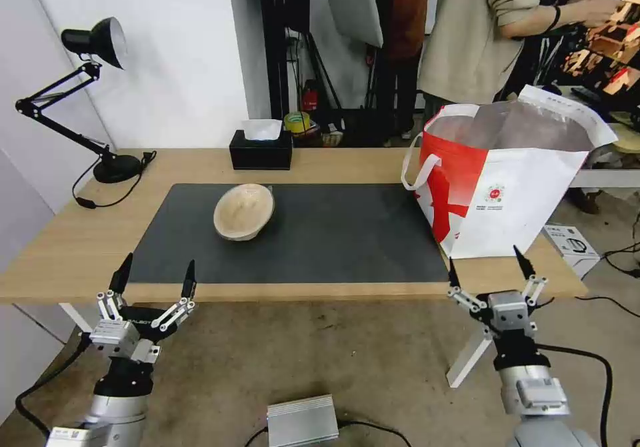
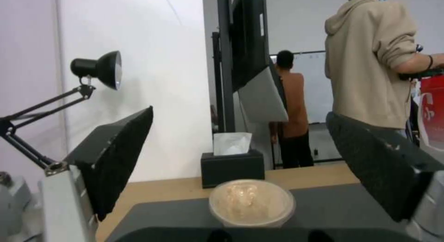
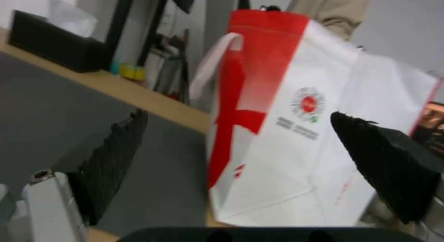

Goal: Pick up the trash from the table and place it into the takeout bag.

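Left tool (image 1: 156, 272) wide open, empty, hanging off counter (image 1: 60, 247) front edge. Tan paper bowl (image 1: 244, 212) straight ahead on grey mat (image 1: 333, 234), standing upright. Right tool (image 1: 489, 266) wide open, empty, takeout bag (image 1: 520, 194) just beyond. One bowl left to bag; bag contents hidden.

The paper bowl (image 1: 244, 212) stands upright on the mat (image 1: 333, 234), left of centre on the table (image 1: 60, 247) — the tissue box (image 1: 261, 150) stands behind it. The takeout bag (image 1: 513, 187) stands at the table's right end, the desk lamp (image 1: 100, 100) at the far left.
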